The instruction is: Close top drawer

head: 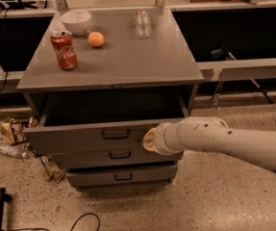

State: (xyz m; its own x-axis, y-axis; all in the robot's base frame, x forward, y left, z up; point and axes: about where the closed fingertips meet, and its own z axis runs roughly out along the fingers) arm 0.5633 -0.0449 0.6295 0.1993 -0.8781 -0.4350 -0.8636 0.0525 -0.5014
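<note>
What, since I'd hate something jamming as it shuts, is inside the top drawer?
No item shows inside the top drawer, only dark walls; the floor near the front is hidden by its front panel. The gripper is against that front.
</note>
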